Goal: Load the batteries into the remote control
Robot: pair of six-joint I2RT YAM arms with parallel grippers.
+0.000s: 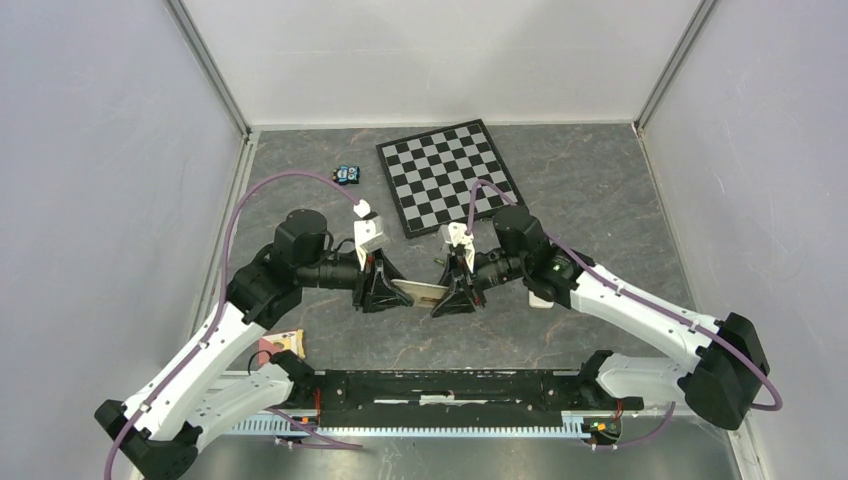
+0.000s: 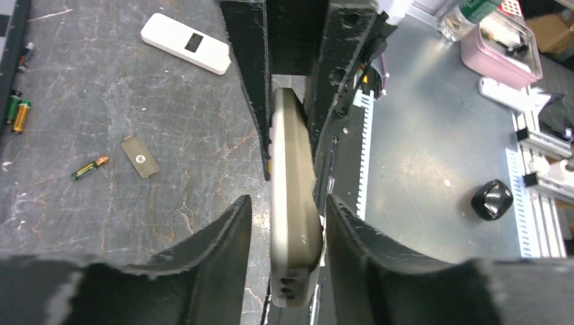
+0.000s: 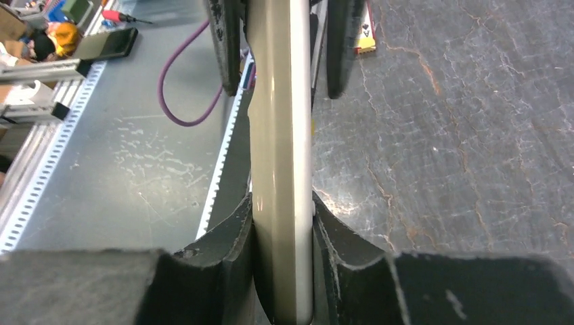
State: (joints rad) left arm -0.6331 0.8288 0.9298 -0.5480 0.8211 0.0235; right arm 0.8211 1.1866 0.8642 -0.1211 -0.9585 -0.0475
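The remote control point(image 1: 422, 292) hangs edge-on above the table, spanning the gap between my two grippers. My left gripper point(image 2: 288, 203) is opening around one end; its tan back and white rim point(image 2: 294, 176) show between the fingers. From the other side my right gripper point(image 3: 281, 203) is shut on the other end, both pads pressed against the remote control point(image 3: 281, 101). In the top view the left gripper point(image 1: 398, 291) and right gripper point(image 1: 445, 294) face each other. One of the batteries point(image 2: 90, 167) lies loose on the table, and a pair point(image 2: 19, 112) rests farther off.
A tan battery cover point(image 2: 139, 156) lies beside the lone battery. A plain white slab with a dark slot point(image 2: 185, 42) sits beyond it. A chessboard point(image 1: 448, 176) lies at the back, a small blue object point(image 1: 347, 174) to its left. An orange packet point(image 1: 285, 343) rests near the left arm.
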